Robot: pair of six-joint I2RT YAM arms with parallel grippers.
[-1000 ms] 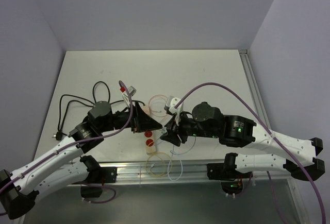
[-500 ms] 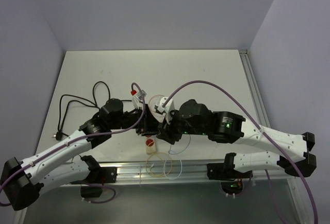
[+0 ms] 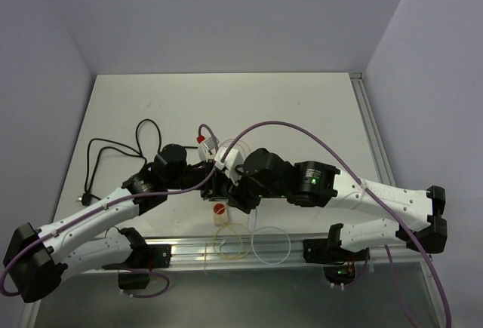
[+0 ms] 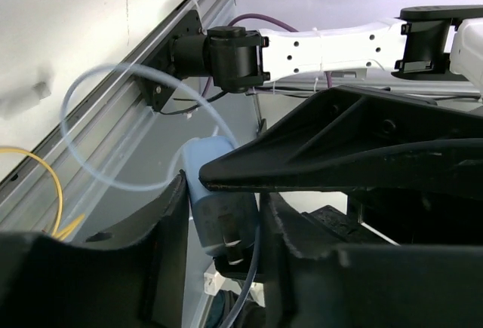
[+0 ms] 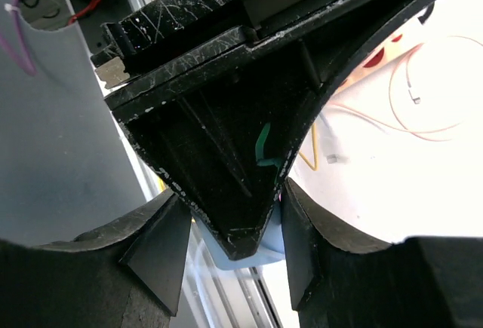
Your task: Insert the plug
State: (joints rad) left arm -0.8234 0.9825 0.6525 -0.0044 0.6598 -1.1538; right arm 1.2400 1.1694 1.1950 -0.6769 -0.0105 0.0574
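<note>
Left fingers [image 4: 170, 230] flank pale blue plug [image 4: 215, 185], grip unclear; right fingers [image 5: 155, 249] clamp same plug.

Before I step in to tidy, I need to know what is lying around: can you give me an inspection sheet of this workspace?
Surface: white table, with things gathered toward the front edge.
Job's things: light blue plug trailing a clear cable; socket not made out.
Clutter: red-capped piece and a yellow wire loop near the front.
Grippers: left gripper and right gripper meet tip to tip, both shut on the plug.
Cables: black cable coiled on the left; purple cables arching over the arms.
Surroundings: metal rail along the front; plain pale walls.
</note>
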